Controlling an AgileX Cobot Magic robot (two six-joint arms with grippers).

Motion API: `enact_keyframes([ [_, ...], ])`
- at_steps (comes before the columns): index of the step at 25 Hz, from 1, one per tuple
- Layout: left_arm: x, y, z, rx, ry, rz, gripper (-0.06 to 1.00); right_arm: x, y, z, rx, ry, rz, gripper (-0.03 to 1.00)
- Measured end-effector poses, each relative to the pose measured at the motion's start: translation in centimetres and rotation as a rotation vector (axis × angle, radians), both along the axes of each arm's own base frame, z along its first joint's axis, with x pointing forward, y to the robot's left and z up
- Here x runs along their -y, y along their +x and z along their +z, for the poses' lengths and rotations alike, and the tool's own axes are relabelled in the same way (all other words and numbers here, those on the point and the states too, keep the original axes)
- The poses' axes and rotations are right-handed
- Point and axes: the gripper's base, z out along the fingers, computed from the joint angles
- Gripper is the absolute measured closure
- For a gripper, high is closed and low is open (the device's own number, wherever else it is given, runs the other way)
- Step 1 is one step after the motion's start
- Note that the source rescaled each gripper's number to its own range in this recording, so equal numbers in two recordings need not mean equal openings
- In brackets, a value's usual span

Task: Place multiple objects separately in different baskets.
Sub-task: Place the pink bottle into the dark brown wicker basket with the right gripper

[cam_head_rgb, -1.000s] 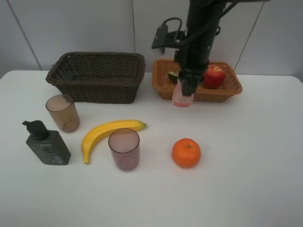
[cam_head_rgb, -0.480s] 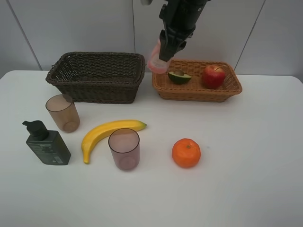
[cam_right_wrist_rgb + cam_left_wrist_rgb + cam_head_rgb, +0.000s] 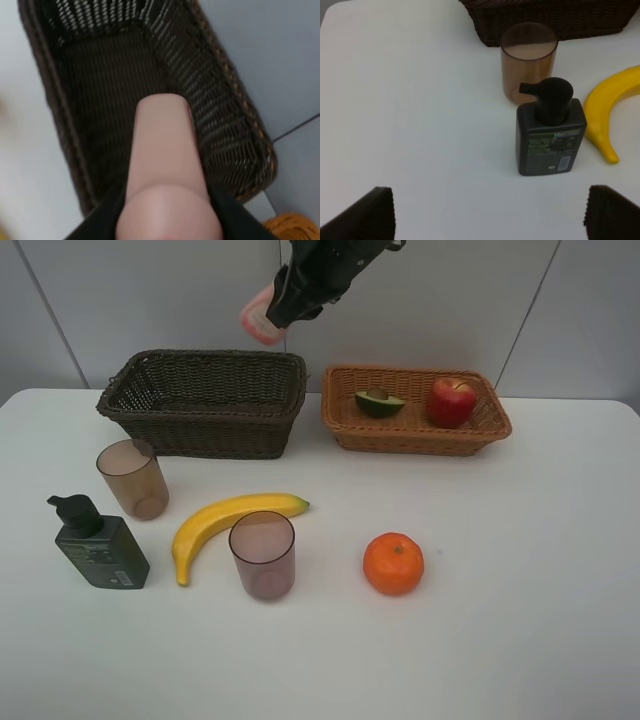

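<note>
Progress: two of eight items are sitting sorted. Left to right on the table (image 3: 540, 620), the pump bottle (image 3: 97, 545), left cup (image 3: 133, 478), banana (image 3: 232, 525), mid cup (image 3: 263, 555) and orange (image 3: 393, 563) are all waiting, not yet binned. The dark basket (image 3: 205, 400) is showing nothing inside; the light basket (image 3: 420, 440) is holding the avocado (image 3: 379, 402) and apple (image 3: 452, 402). The pink bottle (image 3: 262, 315) is hanging tilted in the air over the dark basket's rear right corner, so its drop is pending. Left gripper (image 3: 490, 215): fingers (image 3: 370, 212) are standing wide apart, gripping nothing, with the pump bottle lying ahead of them. Right gripper (image 3: 276, 308): fingers are clamping tight on the pink bottle, which is pointing into the dark basket's interior in the wrist view.
</note>
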Motion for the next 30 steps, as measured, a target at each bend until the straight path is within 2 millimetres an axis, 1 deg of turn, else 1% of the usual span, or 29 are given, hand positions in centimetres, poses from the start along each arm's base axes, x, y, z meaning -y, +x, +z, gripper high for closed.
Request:
enact_keyframes([
  [6,0.0,0.0,0.0,0.000,0.000,0.000,-0.06,-1.0,2.0,-2.4,0.068,0.070,-0.050,0.97],
  [16,0.0,0.0,0.0,0.000,0.000,0.000,-0.06,-2.2,4.5,-7.5,0.111,0.133,-0.122,0.97],
  [23,0.0,0.0,0.0,0.000,0.000,0.000,-0.06,-2.5,5.4,-10.0,0.121,0.167,-0.165,0.97],
  [30,0.0,0.0,0.0,0.000,0.000,0.000,-0.06,-2.7,5.7,-12.3,0.091,0.146,-0.170,0.97],
])
